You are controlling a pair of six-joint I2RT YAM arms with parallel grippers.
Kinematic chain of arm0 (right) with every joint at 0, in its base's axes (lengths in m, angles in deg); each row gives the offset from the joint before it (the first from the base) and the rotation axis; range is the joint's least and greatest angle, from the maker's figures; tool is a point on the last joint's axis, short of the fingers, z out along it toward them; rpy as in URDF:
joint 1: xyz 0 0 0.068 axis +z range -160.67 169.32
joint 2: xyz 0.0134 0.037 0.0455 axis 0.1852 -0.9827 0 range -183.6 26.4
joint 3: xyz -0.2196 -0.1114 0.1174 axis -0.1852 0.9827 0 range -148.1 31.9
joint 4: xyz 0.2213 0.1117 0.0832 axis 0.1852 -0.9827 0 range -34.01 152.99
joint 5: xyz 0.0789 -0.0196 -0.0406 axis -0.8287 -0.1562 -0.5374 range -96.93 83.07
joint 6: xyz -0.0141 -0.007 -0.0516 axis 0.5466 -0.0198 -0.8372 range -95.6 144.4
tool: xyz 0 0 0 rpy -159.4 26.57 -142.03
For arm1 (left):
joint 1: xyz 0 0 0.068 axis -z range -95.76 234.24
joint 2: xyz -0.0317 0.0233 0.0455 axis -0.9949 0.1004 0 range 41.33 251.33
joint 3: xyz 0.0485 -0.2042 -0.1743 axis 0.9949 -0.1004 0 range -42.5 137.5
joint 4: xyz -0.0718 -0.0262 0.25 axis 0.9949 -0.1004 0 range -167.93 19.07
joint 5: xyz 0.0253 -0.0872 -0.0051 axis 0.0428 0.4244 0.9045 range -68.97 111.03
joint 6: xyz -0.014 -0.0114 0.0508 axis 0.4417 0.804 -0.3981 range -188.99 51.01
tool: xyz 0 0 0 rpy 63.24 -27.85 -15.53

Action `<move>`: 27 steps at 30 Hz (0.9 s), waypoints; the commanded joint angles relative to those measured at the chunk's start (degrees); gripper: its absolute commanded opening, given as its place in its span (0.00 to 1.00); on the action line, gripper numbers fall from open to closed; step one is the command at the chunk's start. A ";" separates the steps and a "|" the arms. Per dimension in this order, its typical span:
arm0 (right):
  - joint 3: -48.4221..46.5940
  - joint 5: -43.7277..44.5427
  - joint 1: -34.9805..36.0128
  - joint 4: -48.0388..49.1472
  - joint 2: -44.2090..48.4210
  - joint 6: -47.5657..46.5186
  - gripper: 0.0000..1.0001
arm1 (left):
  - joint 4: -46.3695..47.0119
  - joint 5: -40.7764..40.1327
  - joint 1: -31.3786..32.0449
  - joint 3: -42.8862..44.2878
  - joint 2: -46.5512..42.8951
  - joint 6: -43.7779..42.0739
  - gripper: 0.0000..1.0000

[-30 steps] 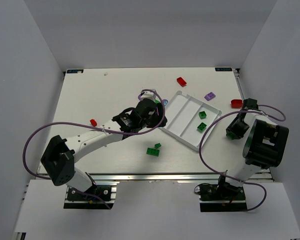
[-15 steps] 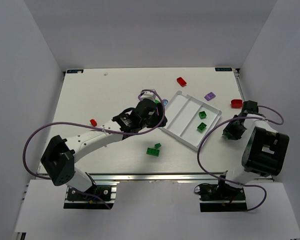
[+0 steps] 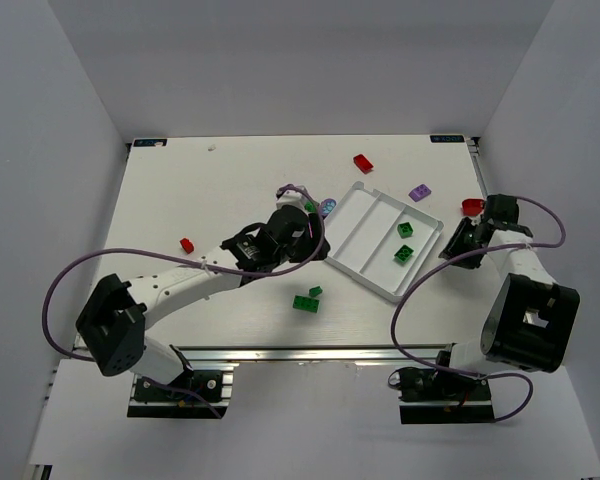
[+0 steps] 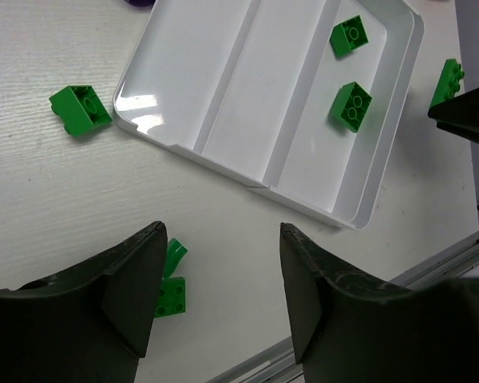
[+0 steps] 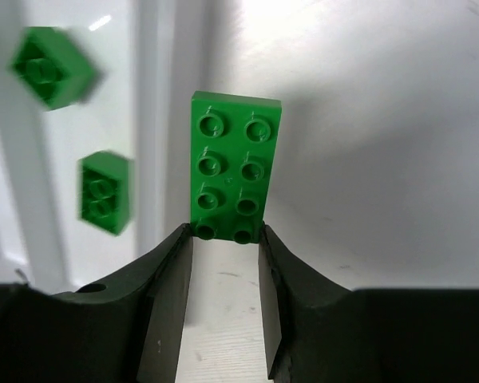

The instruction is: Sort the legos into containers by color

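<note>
Pinching a green eight-stud plate (image 5: 234, 175) by its near end in the right gripper (image 5: 223, 238), beside the white tray (image 5: 156, 80); holding the left gripper (image 4: 222, 267) spread, two green bricks (image 4: 171, 285) by one finger.

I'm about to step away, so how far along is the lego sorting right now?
Done: two green bricks lie in one outer compartment of the tray; the other two hold nothing. In hand: the right end effector grips a flat green brick beside the tray; the left end effector is open and empty. Left: three red bricks, at least one purple brick and loose greens on the table.
</note>
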 commanded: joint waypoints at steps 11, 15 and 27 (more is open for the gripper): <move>-6.61 -11.39 12.21 2.38 -2.72 -2.04 0.33 | 4.30 -2.51 -0.03 -7.98 -9.12 4.82 0.68; -7.66 -10.77 13.18 2.56 -5.98 -2.39 0.39 | 2.20 -3.39 0.06 -10.36 -10.70 6.14 0.69; -11.26 -10.68 14.59 3.00 -4.93 -9.50 0.89 | -2.02 -3.92 0.06 -15.02 -14.66 5.97 0.69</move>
